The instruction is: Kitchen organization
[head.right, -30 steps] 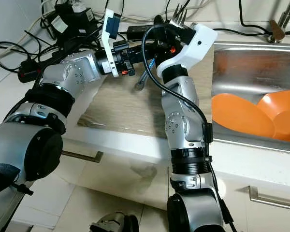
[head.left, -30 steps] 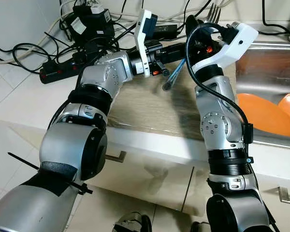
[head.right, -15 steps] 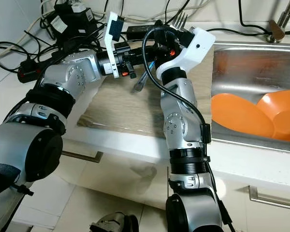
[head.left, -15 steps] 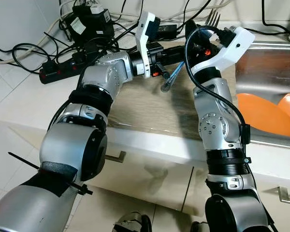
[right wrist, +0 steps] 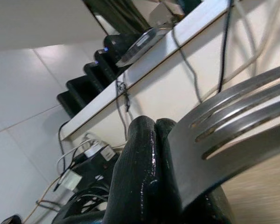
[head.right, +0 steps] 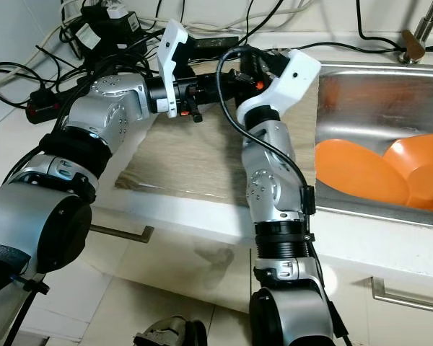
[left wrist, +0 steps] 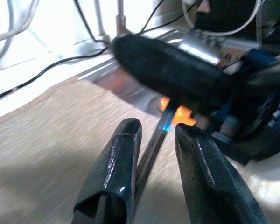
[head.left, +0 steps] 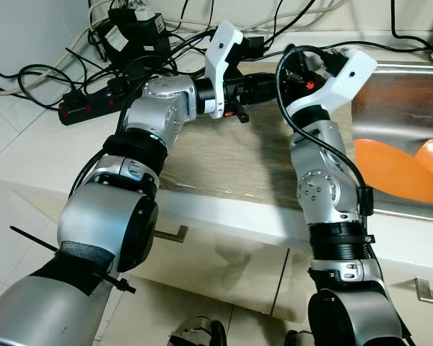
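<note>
While both arms reach over the wooden board [head.left: 224, 162] on the counter, the 2 grippers meet above its far edge, just beside the sink [head.right: 361, 94]. The right gripper [right wrist: 154, 154] has its 2 black fingers pressed together on a metal fork [right wrist: 233, 126], whose tines stick out sideways from the fingers. The fork sits at the far edge of the board, held up off it in that grip.

The left gripper [left wrist: 151, 154] points across the board toward the right one. Its fingers [left wrist: 119, 158] stand a narrow gap apart, with a thin dark handle [left wrist: 151, 147] lying between them; I cannot tell whether the pads touch it, nor whether this is the fork's own handle. Beyond those fingertips, one black finger of the right gripper crosses the left wrist view, with a bit of orange showing under it.

Just beside the board, 2 orange plates [head.right: 361, 176] lie in the sink, overlapping each other. A tap [head.right: 416, 32] stands at the sink's far rim. Across the board from the sink, a black power strip [head.left: 86, 104] and a tangle of black and white cables [head.left: 141, 32] lie on the white counter against the wall. Below the board, a cabinet handle [head.right: 119, 232] shows on the front.
</note>
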Controlling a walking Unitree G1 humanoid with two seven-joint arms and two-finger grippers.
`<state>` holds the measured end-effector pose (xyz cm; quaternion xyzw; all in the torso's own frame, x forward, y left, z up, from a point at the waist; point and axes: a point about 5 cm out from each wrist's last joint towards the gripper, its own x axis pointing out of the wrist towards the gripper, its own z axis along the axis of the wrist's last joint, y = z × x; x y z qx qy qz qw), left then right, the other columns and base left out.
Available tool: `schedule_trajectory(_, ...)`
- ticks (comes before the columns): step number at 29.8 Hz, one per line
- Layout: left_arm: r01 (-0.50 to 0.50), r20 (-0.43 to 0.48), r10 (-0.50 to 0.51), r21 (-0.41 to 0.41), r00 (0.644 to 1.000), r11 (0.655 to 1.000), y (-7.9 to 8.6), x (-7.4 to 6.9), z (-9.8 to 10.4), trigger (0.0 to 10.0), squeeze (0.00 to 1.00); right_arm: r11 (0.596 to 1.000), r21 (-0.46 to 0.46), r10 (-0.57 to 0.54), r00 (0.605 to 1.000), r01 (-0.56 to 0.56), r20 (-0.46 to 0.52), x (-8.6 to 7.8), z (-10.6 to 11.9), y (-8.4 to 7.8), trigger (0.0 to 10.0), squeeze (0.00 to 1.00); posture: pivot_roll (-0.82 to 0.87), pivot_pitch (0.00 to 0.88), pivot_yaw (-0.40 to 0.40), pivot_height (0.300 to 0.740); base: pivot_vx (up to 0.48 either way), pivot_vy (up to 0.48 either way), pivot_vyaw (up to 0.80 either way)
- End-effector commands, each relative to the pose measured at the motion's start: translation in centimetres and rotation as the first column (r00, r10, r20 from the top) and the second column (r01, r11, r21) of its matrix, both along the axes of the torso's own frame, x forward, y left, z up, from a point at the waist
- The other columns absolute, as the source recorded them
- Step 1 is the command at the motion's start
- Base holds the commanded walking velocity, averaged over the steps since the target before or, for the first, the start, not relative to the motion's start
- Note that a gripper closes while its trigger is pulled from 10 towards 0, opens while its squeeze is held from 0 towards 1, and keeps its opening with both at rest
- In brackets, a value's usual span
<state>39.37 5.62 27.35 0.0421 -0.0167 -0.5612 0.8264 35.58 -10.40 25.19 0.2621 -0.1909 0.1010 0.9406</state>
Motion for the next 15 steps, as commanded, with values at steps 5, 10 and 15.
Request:
schedule_trajectory(5, -0.079, 0.012, 0.079, 0.034, 0.997, 0.996, 1.3, 0.5, -0.4, 10.0, 0.0, 1.0, -0.012, 0.001, 1.0, -0.001, -0.011, 0.0, -0.3, 0.3, 0.0, 0.0, -0.02, 0.063, 0.181, 0.732, 0.0, 0.0, 0.0)
schedule_trajectory(10, -0.117, 0.036, 0.116, 0.019, 0.993, 0.993, 2.1, 0.8, 0.3, 10.0, 0.0, 1.0, -0.014, -0.015, 1.0, 0.015, -0.009, 0.0, -0.3, 0.0, 0.0, 0.0, -0.02, 0.062, 0.181, 0.732, 0.0, 0.0, 0.0)
schedule_trajectory(15, -0.174, 0.075, 0.174, -0.006, 0.982, 0.985, 2.9, 1.1, 1.1, 10.0, 0.0, 0.998, -0.032, -0.046, 0.999, 0.046, -0.007, 0.1, -0.3, -0.7, 0.0, 0.0, -0.02, 0.064, 0.18, 0.732, 0.0, 0.0, 0.0)
